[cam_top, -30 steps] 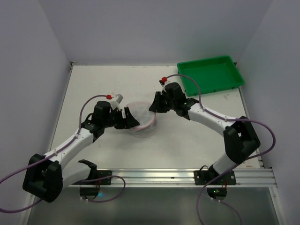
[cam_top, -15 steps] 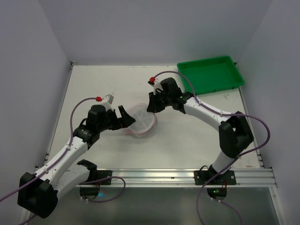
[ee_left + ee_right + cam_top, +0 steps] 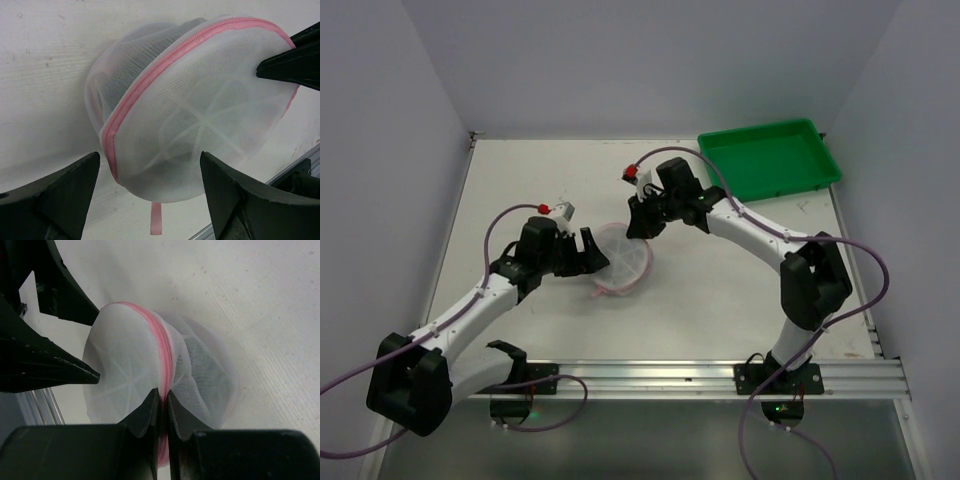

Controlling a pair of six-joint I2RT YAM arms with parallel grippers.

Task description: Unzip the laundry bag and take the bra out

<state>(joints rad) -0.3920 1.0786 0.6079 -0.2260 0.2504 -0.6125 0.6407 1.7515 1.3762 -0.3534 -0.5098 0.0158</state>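
We have the laundry bag (image 3: 620,258) tipped on its side near the middle of the table (image 3: 520,180), between the two arms, with one round mesh face turned toward the left wrist camera. Through the mesh we make out only pale ribs and shadow, so we cannot tell where the bra lies and presume it is inside. The right gripper (image 3: 163,397) is pinched closed on the pink zipper trim (image 3: 161,340) at the bag's far rim. The left gripper (image 3: 150,170) stands wide open, a finger to either side of the bag and neither pressing it. As we judge it, the step in hand is starting the zip. To do that well the left gripper should close on the near rim or the mesh body and brace it, because a bag this light will likely slide or lift rather than open. The pull should then run along the curve of the trim, not away from it. We cannot see a slider in any view, so whether the right fingers hold the pull or only the tape is unclear, and that should be settled first. Around us, the green tray (image 3: 770,160) sits well apart at the far right corner, and the metal rail (image 3: 700,375) lies along the near edge. Neither is in the way. A small pink ribbon tab (image 3: 156,225) hangs under the bag and could be mistaken for the pull.
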